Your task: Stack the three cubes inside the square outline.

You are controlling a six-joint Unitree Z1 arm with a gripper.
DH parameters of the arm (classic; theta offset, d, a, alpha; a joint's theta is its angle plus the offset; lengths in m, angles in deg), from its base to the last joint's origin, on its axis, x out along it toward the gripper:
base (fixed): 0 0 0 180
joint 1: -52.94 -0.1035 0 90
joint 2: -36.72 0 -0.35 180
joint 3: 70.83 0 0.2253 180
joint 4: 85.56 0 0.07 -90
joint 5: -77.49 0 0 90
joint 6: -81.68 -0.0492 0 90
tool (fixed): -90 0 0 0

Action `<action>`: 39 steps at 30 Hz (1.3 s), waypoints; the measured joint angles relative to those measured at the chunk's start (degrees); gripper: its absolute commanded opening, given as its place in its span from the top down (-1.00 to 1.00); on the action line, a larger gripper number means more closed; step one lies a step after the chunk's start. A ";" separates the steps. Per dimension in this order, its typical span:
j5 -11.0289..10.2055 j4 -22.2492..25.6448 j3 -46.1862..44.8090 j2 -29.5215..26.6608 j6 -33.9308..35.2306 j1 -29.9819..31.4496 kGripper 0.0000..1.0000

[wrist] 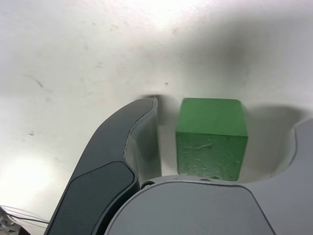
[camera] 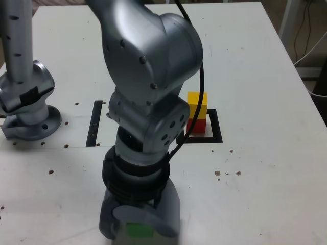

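Well, exterior view, arm (camera: 150, 56): reaching down from the upper edge across the middle, silver-grey and jointed, hiding part of the tabletop (camera: 271, 178).
Gripper (camera: 139, 219): low in the exterior view, at the end of the arm, pointed down at the green cube (camera: 139, 229).
Green cube: seen in part among the gripper's grey shells, well apart from the outline.
Red cube (camera: 196, 126): inside the square outline (camera: 217, 127), with the lower part of its face showing beneath yellow.
Yellow cube (camera: 197, 104): stacked directly on the red cube, partly hidden on its left side by the arm and black cable (camera: 202, 76).
Square outline: flat on the tabletop, thick and black, right of the arm in the exterior view, partly covered by it.
Black strip (camera: 94, 123): flat and narrow, left of the arm in the exterior view.
Grey post (camera: 33, 102): standing on a round foot near the exterior view's left edge.
Wrist view, green cube: on the pale tabletop between the two jaws, with top and one side face showing, the latter slightly scuffed.
Gripper state: released, with jaws spread around the green cube and a visible gap on either side; grasping nothing.
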 measured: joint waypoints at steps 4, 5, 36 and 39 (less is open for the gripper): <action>-1.06 -2.53 -1.35 0.03 0.31 0.01 -0.09; -1.31 -2.59 -1.39 0.05 0.48 0.01 -0.05; -8.74 1.02 0.93 -4.49 1.26 -0.45 0.72; -8.78 3.65 2.87 -5.83 -2.70 -3.56 0.72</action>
